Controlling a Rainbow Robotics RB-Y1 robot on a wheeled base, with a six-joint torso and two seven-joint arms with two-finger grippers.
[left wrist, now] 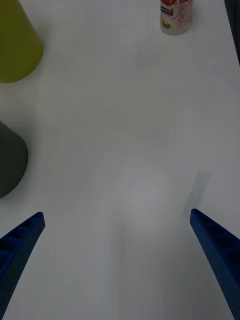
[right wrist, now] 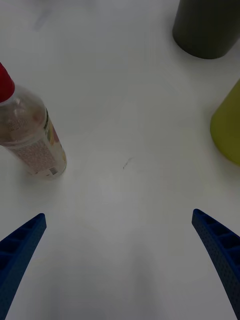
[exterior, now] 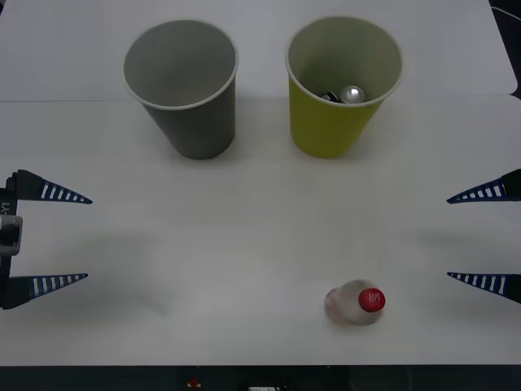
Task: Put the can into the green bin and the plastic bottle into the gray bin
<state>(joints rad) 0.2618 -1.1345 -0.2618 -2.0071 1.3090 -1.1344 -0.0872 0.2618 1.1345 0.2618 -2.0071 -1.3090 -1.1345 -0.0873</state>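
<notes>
- The plastic bottle (exterior: 356, 303) stands upright with its red cap on, close to the near edge of the white table (exterior: 244, 244) and toward the robot's right. Nothing touches it.
- The right gripper (exterior: 480, 236) hangs at the right edge of the table, its blue fingers spread wide and holding nothing. From its wrist camera the bottle (right wrist: 30, 135) is near, off to one side of the open jaws rather than between them.
- The left gripper (exterior: 53, 238) sits at the left edge, jaws equally wide apart and empty, well away from the bottle (left wrist: 176, 17).
- Farther back, the two cups stand side by side, apart from each other: the gray bin (exterior: 183, 85) on the left, the green bin (exterior: 342, 81) on the right.
- The can (exterior: 352, 94) already lies inside the green bin, its silver top showing near the bottom, so that half of the job looks done.
- The gray bin looks empty; the bottle has yet to go in. I judge the right arm the likelier one for the pick, being nearer.
- The tabletop is plain white, with a faint seam running behind the cups. A dark strip lies below its near edge; little else of the room shows.
</notes>
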